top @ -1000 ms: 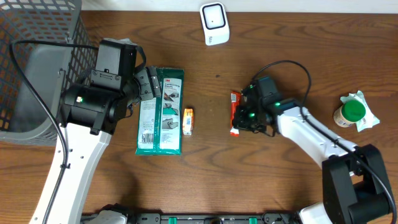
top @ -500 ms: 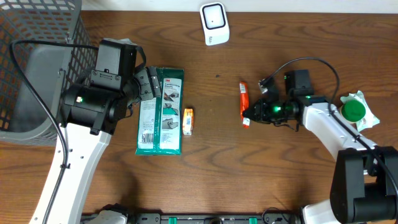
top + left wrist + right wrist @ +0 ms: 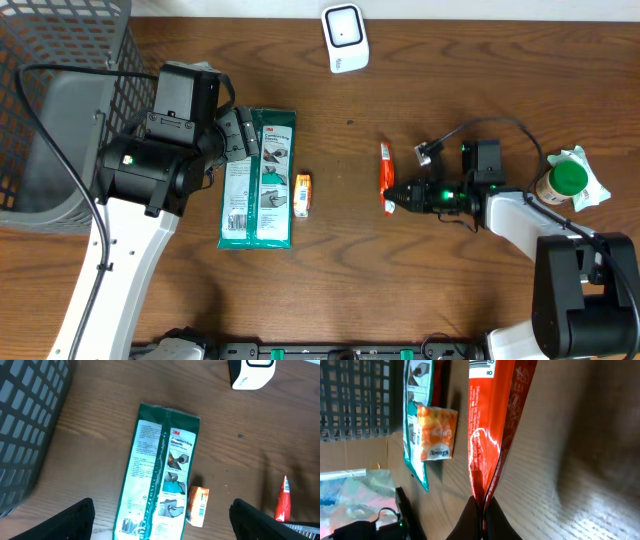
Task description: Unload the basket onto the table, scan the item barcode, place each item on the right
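- The right gripper [image 3: 396, 196] is pinched tight on one end of the red packet [image 3: 385, 176], its jaws meeting on the crimped seam.
- The packet is turned on edge (part of a barcode shows at its far end in the right wrist view) just right of the middle of the table [image 3: 440, 300].
- The white scanner [image 3: 345, 38] stands at the far edge, well apart from the packet.
- The left gripper [image 3: 243, 136] has its jaws spread wide with nothing between them, above the green pack [image 3: 257, 185].
- A small orange box [image 3: 302, 195] lies just beside that pack.
- A plastic basket [image 3: 60, 60] fills the far left corner; a green-capped bottle [image 3: 568, 180] sits near the right edge.
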`<control>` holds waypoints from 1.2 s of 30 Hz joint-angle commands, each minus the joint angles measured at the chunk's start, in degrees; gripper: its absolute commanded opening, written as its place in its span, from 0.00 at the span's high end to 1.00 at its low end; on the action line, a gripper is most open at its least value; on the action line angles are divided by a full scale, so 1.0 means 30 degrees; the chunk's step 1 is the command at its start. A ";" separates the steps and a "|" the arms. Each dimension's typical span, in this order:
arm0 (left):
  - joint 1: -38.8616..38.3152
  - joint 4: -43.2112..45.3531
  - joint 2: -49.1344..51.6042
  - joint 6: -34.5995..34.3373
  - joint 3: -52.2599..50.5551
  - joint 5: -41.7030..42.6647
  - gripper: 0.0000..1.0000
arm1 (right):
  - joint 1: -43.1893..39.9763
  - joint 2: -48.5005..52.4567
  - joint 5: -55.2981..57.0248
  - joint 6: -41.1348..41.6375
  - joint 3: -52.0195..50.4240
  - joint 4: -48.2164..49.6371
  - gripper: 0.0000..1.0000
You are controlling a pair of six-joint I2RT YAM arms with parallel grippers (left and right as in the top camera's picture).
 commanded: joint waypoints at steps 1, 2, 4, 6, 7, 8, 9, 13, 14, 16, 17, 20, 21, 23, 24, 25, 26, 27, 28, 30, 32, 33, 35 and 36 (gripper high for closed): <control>0.0095 -0.0044 0.0036 0.0197 0.0299 -0.0248 0.13 | -0.0138 0.0204 -0.0168 0.0284 -0.0459 0.0131 0.99; 0.0095 -0.0044 0.0036 0.0197 0.0299 -0.0248 0.14 | -0.0138 0.0226 0.0350 0.0284 -0.0641 0.0131 0.99; 0.0095 -0.0044 0.0036 0.0197 0.0299 -0.0248 0.14 | -0.0138 0.0226 0.1362 0.0262 -0.1144 0.0197 0.99; 0.0095 -0.0044 0.0036 0.0189 0.0299 -0.0248 0.14 | -0.0138 0.0226 0.1472 0.0066 -0.1333 0.0189 0.99; 0.0095 -0.0044 0.0036 0.0197 0.0299 -0.0248 0.14 | -0.0138 0.0226 0.1472 -0.0080 -0.1399 0.0160 0.99; 0.0095 -0.0044 0.0044 0.0189 0.0299 -0.0248 0.13 | -0.0138 0.0226 0.1450 -0.0087 -0.1399 0.0117 0.99; 0.0095 -0.0044 0.0044 0.0197 0.0299 -0.0248 0.14 | -0.0138 0.0226 0.1392 -0.0080 -0.1399 0.0124 0.99; 0.0095 -0.0044 0.0036 0.0197 0.0299 -0.0248 0.14 | -0.0138 0.0219 -0.0058 0.0240 -0.1115 0.0124 0.99; 0.0095 -0.0044 0.0044 0.0197 0.0299 -0.0248 0.14 | -0.0138 0.0219 -0.0619 0.0313 -0.0991 0.0124 0.99; 0.0095 -0.0044 0.0036 0.0189 0.0299 -0.0248 0.14 | -0.0138 0.0219 -0.1384 0.0313 -0.0765 0.0124 0.99; 0.0095 -0.0044 0.0044 0.0189 0.0299 -0.0248 0.14 | -0.0138 0.0219 -0.1617 0.0466 -0.0678 0.0124 0.99; 0.0095 -0.0036 0.0036 0.0153 0.0299 -0.0226 0.14 | -0.0138 0.0204 -0.2266 0.0656 -0.0561 0.0131 0.99; 0.0095 0.0036 0.0036 -0.0095 0.0299 0.0007 0.14 | -0.0131 0.0182 -0.2543 0.0648 -0.0525 0.0131 0.99; 0.0095 0.0080 0.0036 -0.0364 0.0299 0.0328 0.14 | -0.0095 0.0058 -0.3483 0.0481 -0.0466 0.0226 0.99; 0.0095 0.0080 0.0036 -0.0379 0.0299 0.0364 0.13 | -0.0095 -0.0051 -0.4422 0.0255 -0.0459 0.0459 0.99; 0.0095 0.0073 0.0036 -0.0379 0.0299 0.0364 0.14 | -0.0102 -0.0160 -0.5457 0.0095 -0.0459 0.0743 0.99; 0.0095 0.0073 0.0036 -0.0379 0.0299 0.0415 0.14 | -0.0102 -0.0284 -0.6470 0.0066 -0.0459 0.1078 0.99; 0.0095 0.0109 0.0036 -0.0379 0.0299 0.0444 0.13 | -0.0102 -0.0452 -0.7213 0.0095 -0.0459 0.1377 0.99; 0.0095 0.0109 0.0036 -0.0379 0.0299 0.0984 0.14 | -0.0102 -0.0656 -0.7621 0.0153 -0.0459 0.1588 0.99; 0.0087 0.0233 0.0058 -0.0372 0.0299 0.3410 0.14 | -0.0102 -0.1042 -0.7890 0.0146 -0.0459 0.1647 0.99; -0.0066 0.0648 0.0219 0.0051 0.0277 0.6397 0.14 | -0.0102 -0.1443 -0.8247 0.0153 -0.0459 0.1829 0.99; -0.0233 0.0947 0.0328 0.0393 0.0262 0.7657 0.14 | -0.0102 -0.1632 -0.8539 0.0328 -0.0459 0.2098 0.99; -0.0772 0.1574 0.0758 0.0852 0.0248 0.9675 0.14 | -0.0095 -0.2069 -0.9231 0.1712 -0.0459 0.3468 0.99; -0.1042 0.1814 0.0984 0.0860 0.0248 1.0083 0.13 | -0.0095 -0.2259 -0.9391 0.2499 -0.0459 0.4255 0.99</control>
